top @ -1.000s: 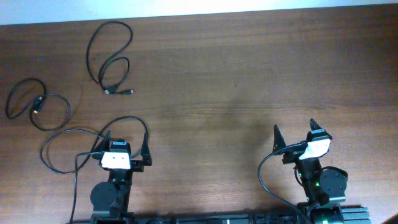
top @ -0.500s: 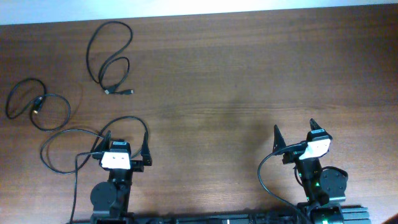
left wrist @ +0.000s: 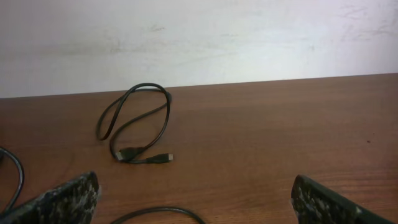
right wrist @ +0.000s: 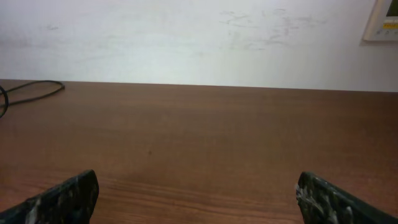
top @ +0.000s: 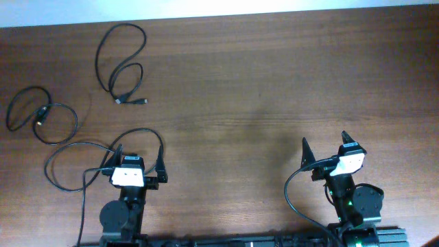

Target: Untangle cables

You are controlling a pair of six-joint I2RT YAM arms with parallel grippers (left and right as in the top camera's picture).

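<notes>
Three thin black cables lie apart on the left half of the wooden table. One looped cable (top: 121,63) lies at the back left; it also shows in the left wrist view (left wrist: 140,124). A second cable (top: 41,115) is coiled at the far left. A third cable (top: 89,147) loops just in front of my left gripper (top: 138,156); its arc shows in the left wrist view (left wrist: 158,213). The left gripper (left wrist: 194,198) is open and empty. My right gripper (top: 325,146) is open and empty at the front right, with bare table between its fingers (right wrist: 198,198).
A white wall runs along the table's far edge (top: 274,12). A cable loop (right wrist: 31,92) shows at the far left of the right wrist view. Thin black wires hang from both grippers.
</notes>
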